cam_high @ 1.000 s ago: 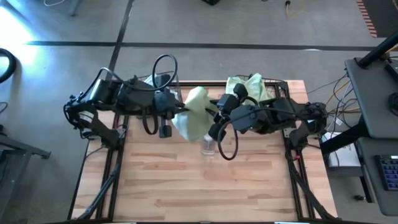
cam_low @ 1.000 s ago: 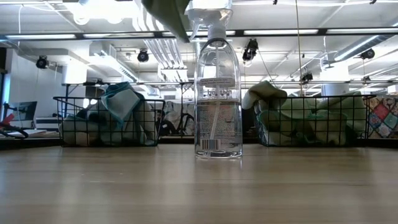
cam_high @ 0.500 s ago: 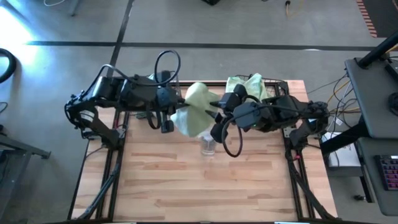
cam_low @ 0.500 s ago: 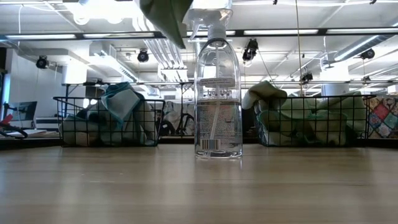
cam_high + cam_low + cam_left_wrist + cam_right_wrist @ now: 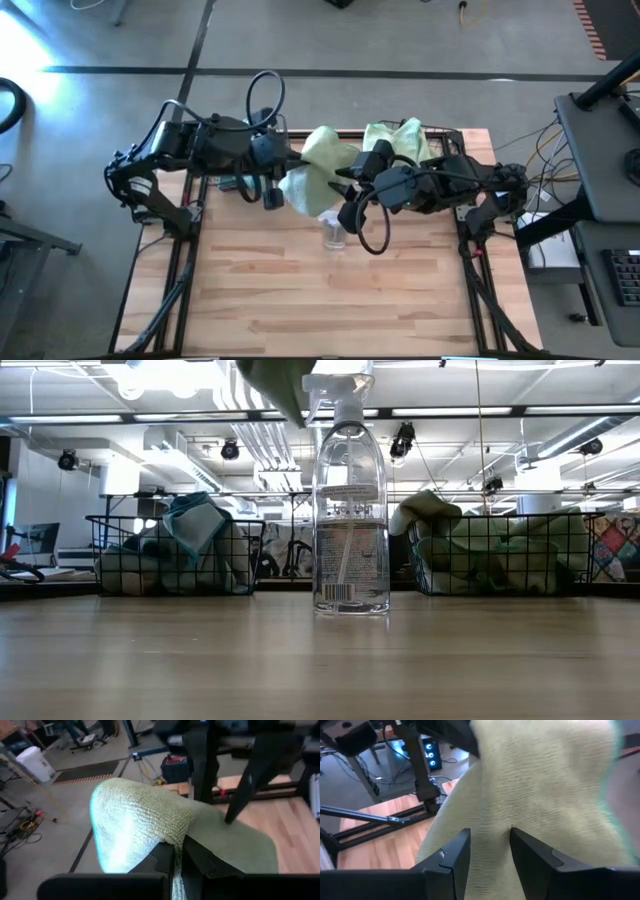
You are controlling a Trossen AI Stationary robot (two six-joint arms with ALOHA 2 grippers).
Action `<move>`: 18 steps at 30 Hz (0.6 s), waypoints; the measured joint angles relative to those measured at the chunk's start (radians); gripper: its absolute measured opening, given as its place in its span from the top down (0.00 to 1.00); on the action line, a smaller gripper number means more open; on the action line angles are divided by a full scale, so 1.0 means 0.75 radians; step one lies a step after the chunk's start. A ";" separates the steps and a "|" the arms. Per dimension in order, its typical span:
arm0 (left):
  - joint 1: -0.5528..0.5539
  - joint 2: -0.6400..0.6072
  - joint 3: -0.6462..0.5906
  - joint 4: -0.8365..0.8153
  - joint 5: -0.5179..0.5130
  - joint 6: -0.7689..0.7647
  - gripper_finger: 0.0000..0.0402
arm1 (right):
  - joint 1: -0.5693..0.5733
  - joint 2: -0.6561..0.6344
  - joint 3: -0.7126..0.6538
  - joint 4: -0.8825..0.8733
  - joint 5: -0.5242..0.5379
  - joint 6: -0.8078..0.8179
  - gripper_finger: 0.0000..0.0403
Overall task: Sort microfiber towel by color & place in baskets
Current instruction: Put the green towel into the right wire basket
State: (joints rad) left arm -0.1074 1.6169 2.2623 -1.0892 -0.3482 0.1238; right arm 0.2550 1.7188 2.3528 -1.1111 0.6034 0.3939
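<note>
Left pincer [image 5: 176,862] is clamping shut on the pale green towel [image 5: 318,170], hanging above the spray bottle [image 5: 350,500]. Right pincer [image 5: 487,850] is standing open against the towel, not gripping, nearer the right basket [image 5: 505,555].

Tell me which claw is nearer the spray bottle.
Right. The right claw hangs just above and behind the bottle, open around the green towel. The left claw is farther off to the bottle's left, shut on that same towel.
</note>
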 joint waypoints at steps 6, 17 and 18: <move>0.000 0.000 0.000 0.078 0.149 -0.001 0.99 | 0.000 0.007 -0.001 0.048 -0.017 -0.002 0.67; -0.001 0.072 0.000 0.091 0.200 0.002 0.99 | 0.000 0.008 -0.001 0.071 -0.017 -0.005 0.67; -0.001 0.083 0.000 0.091 0.199 0.009 0.99 | 0.000 0.008 -0.001 0.069 -0.018 -0.003 0.67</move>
State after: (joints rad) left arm -0.1081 1.6789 2.2621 -1.0210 -0.1986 0.1304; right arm 0.2550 1.7245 2.3524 -1.0594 0.5900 0.3920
